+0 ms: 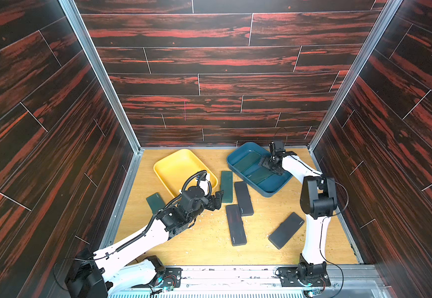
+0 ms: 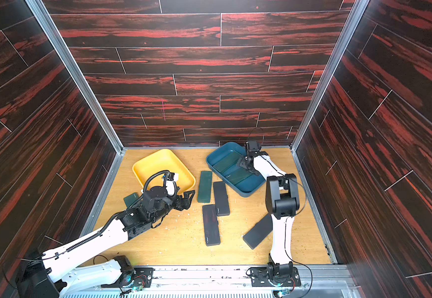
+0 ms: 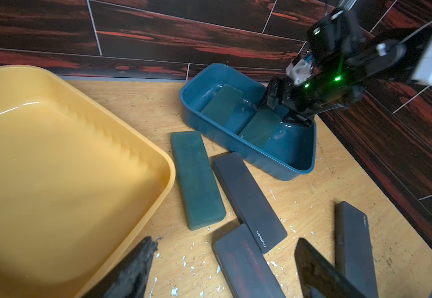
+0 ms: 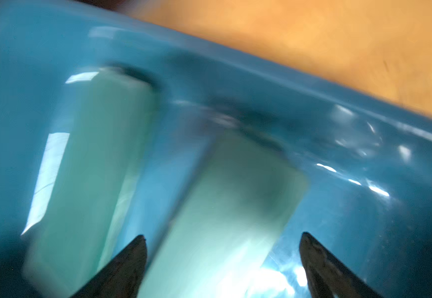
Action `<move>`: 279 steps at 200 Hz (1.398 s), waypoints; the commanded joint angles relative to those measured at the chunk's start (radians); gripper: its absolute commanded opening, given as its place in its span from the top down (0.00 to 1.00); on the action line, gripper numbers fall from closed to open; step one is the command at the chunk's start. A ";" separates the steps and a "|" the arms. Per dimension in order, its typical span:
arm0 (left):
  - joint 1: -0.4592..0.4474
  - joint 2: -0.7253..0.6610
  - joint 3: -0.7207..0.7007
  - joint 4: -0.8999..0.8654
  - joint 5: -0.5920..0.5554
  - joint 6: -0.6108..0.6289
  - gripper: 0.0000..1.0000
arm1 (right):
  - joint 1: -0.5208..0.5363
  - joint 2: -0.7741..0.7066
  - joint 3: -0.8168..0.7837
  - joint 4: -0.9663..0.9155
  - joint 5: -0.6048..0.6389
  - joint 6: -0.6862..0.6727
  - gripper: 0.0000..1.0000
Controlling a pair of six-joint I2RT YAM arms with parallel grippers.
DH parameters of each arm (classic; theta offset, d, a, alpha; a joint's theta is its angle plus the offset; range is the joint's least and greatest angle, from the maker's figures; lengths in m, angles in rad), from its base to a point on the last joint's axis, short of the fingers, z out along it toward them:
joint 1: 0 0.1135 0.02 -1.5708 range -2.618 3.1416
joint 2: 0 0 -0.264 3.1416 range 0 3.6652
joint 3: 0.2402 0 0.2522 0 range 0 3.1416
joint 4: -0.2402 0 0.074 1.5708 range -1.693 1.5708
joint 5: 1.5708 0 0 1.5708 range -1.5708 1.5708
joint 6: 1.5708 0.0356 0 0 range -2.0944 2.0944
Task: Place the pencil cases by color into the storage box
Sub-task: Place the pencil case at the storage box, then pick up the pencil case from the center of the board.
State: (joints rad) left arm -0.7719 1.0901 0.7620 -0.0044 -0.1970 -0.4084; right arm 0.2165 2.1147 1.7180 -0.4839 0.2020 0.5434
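Note:
Two dark green pencil cases [image 1: 248, 161] [image 1: 261, 175] lie in the blue storage box [image 1: 271, 192] at the back right. My right gripper [image 1: 269, 165] hangs open inside it, its fingers standing apart on either side of the nearer green case [image 4: 235, 201]. On the table lie a green case [image 1: 226, 186] by the yellow box, another green one [image 1: 155, 202] at the left, and three black cases [image 1: 243, 198] [image 1: 235, 224] [image 1: 286, 230]. My left gripper [image 1: 217, 200] hovers open and empty over the table, just left of the middle green case [image 3: 197, 178].
An empty yellow box [image 1: 178, 165] stands at the back left, close behind my left wrist. Dark wood-pattern walls close in the table on three sides. White flecks litter the wooden tabletop [image 1: 204, 242].

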 commanded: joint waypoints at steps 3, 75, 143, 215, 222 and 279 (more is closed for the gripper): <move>-0.003 -0.040 0.037 -0.054 -0.073 -0.004 0.14 | 0.086 -0.059 0.007 0.104 -0.070 -0.199 0.08; -0.001 -0.067 0.063 -0.137 -0.137 -0.009 0.14 | 0.172 -0.043 -0.005 0.167 -0.300 -0.485 0.14; -0.001 -0.056 0.107 -0.212 -0.190 -0.018 0.14 | 0.274 -0.056 -0.030 0.147 -0.276 -0.571 0.21; 0.000 -0.105 0.078 -0.346 -0.251 -0.095 0.14 | 0.390 -0.145 -0.190 0.188 -0.242 -0.347 0.20; 0.000 -0.110 0.070 -0.354 -0.250 -0.102 0.14 | 0.406 -0.151 -0.201 0.184 -0.217 -0.325 0.20; 0.000 -0.166 0.019 -0.353 -0.237 -0.129 0.14 | 0.489 -0.111 -0.189 0.070 -0.016 -0.192 0.20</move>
State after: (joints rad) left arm -0.7719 0.9550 0.7998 -0.3321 -0.4229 -0.5095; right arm 0.6846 2.0399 1.5188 -0.3546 0.0853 0.2596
